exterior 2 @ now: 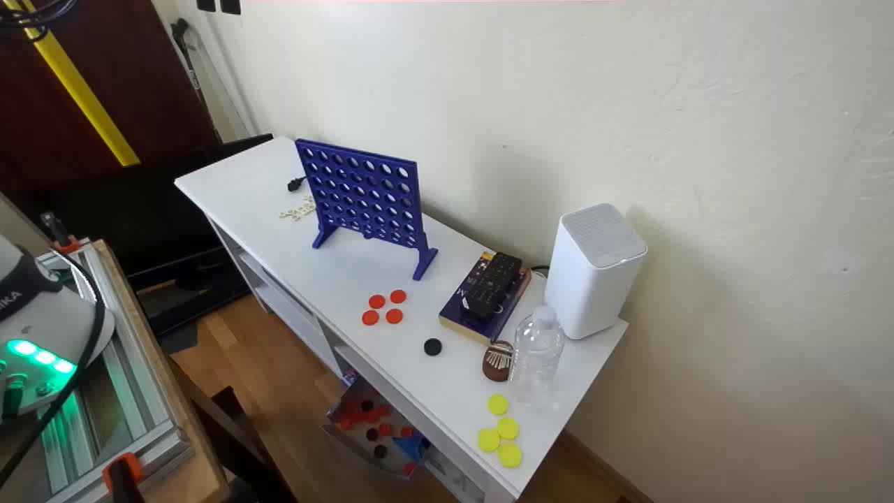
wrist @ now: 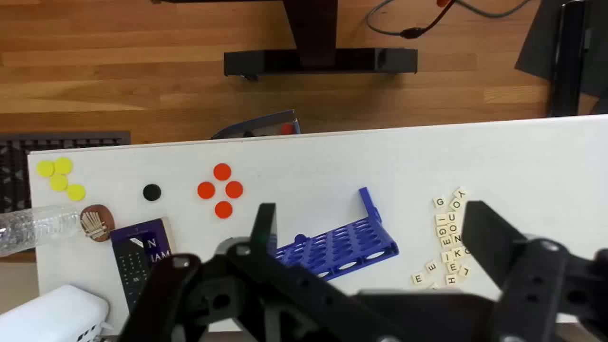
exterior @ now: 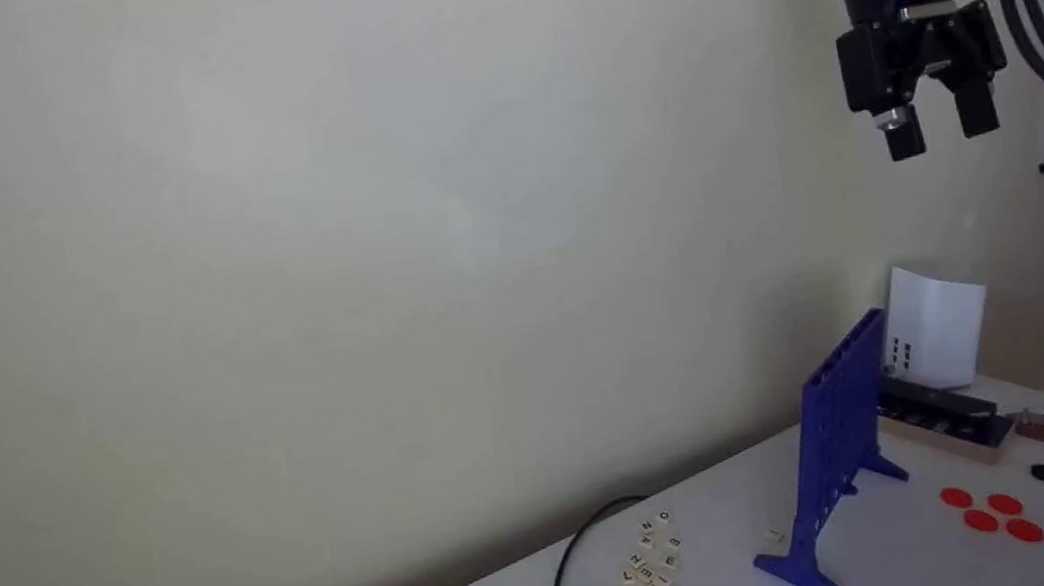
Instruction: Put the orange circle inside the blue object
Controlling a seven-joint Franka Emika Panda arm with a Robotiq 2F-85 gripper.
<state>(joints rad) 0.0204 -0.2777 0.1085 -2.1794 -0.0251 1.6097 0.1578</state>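
Several orange-red discs lie flat in a cluster on the white table; one such orange circle shows in both exterior views [exterior: 981, 521] [exterior 2: 377, 301] and in the wrist view [wrist: 222, 171]. The blue object [exterior 2: 363, 183] is an upright panel with rows of round holes and splayed feet, standing beside the discs; it also shows in an exterior view [exterior: 839, 423] and in the wrist view [wrist: 351, 243], partly hidden by a finger. My gripper [exterior: 943, 133] is open and empty, high above the table. In the wrist view its fingers [wrist: 372, 205] are wide apart. Only its fingertips [exterior 2: 218, 5] show at an exterior view's top edge.
Letter tiles [wrist: 449, 232] and a black cable [exterior: 567, 559] lie beside the blue panel. A black disc [exterior 2: 432, 346], yellow discs [exterior 2: 508, 427], a book [exterior 2: 461, 318] with a remote, a thumb piano [exterior 2: 497, 362], a clear bottle [exterior 2: 538, 353] and a white box [exterior 2: 594, 279] stand or lie beyond the orange discs.
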